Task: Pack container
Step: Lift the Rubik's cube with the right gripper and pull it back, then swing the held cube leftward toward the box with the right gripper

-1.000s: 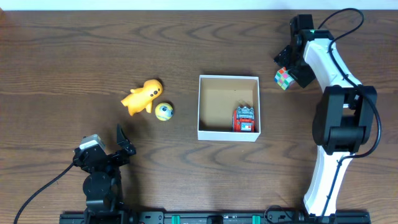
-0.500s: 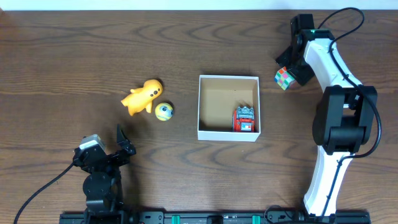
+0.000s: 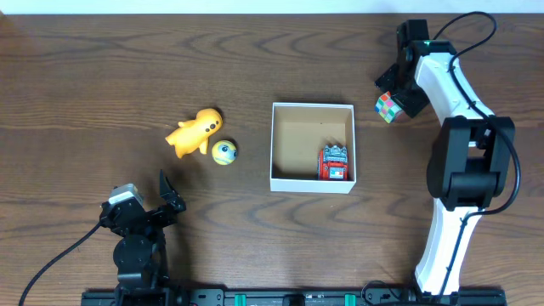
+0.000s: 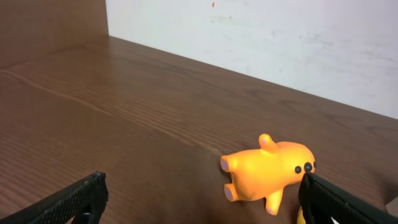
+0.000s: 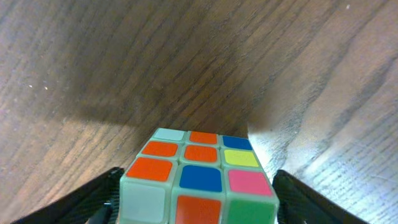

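The container (image 3: 311,182), a square white-walled box with a brown inside, sits mid-table and holds a red toy (image 3: 334,162) in its near right corner. My right gripper (image 3: 393,95) is closing on a puzzle cube (image 3: 388,107), right of the container's far right corner; the cube fills the right wrist view (image 5: 199,180) between both fingers. My left gripper (image 3: 168,194) is open and empty at the near left. An orange toy (image 3: 195,131) and a small yellow ball (image 3: 223,152) lie left of the container. The orange toy shows ahead in the left wrist view (image 4: 267,174).
The right arm (image 3: 459,153) runs down the right side of the table. A white wall (image 4: 280,43) stands beyond the table's far edge in the left wrist view.
The right gripper closed slightly around the still cube between the oldest frame and now. The left arm and the toys have not moved.
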### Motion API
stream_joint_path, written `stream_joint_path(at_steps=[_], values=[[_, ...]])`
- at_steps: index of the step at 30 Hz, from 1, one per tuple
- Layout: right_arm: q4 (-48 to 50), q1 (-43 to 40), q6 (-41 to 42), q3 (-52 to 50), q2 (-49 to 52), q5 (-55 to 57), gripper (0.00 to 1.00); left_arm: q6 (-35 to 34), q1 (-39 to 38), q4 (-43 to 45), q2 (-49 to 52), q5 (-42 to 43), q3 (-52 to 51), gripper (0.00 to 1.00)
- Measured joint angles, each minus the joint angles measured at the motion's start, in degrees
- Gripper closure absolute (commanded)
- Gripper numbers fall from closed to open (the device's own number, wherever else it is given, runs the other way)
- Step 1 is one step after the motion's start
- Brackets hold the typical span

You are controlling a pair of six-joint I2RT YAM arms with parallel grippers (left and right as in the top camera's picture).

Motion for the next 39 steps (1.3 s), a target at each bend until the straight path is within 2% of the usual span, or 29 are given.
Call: stream_joint_path(at_steps=[2, 10, 15, 27, 39], values=[[0.1, 0.0, 0.1, 0.0, 0.4, -0.2, 0.37, 0.0, 0.0, 0.0, 0.0, 0.0, 0.0, 0.02], [0.9, 0.0, 0.2, 0.0, 0.7, -0.5, 0.38, 0.0, 0.0, 0.0, 0.0, 0.0, 0.0, 0.02], [1.3, 0.0, -0.6, 0.0, 0.7, -1.2, 0.42, 0.0, 0.0, 0.0, 0.0, 0.0, 0.0, 0.02], [-1.7, 0.1, -7.4, 3.3, 0.8, -3.9, 0.40, 0.0, 0.0, 0.0, 0.0, 0.0, 0.0, 0.02], [-9.4, 2.5, -17.4, 14.7, 0.9, -4.2, 0.41, 0.0, 0.0, 0.0, 0.0, 0.0, 0.0, 0.02]])
